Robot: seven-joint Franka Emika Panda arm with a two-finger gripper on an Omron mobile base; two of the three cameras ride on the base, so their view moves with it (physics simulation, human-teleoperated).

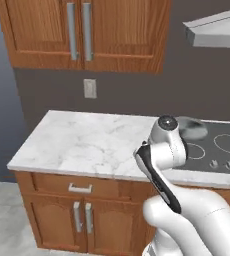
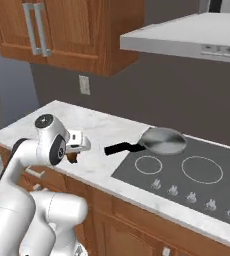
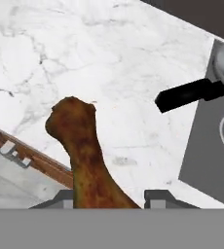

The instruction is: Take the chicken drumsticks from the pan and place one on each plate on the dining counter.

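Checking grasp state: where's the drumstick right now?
The drumstick is in the tool, between its fingertips in the hand view, held above the marble counter's front edge, left of the pan and its black handle.

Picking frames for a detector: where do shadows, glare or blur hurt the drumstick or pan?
Hand view: chicken drumstick sharp and evenly lit, no glare. Right base view: pan clear with soft sheen, drumstick mostly hidden in shade under the gripper. Left base view: pan looks soft, pale.
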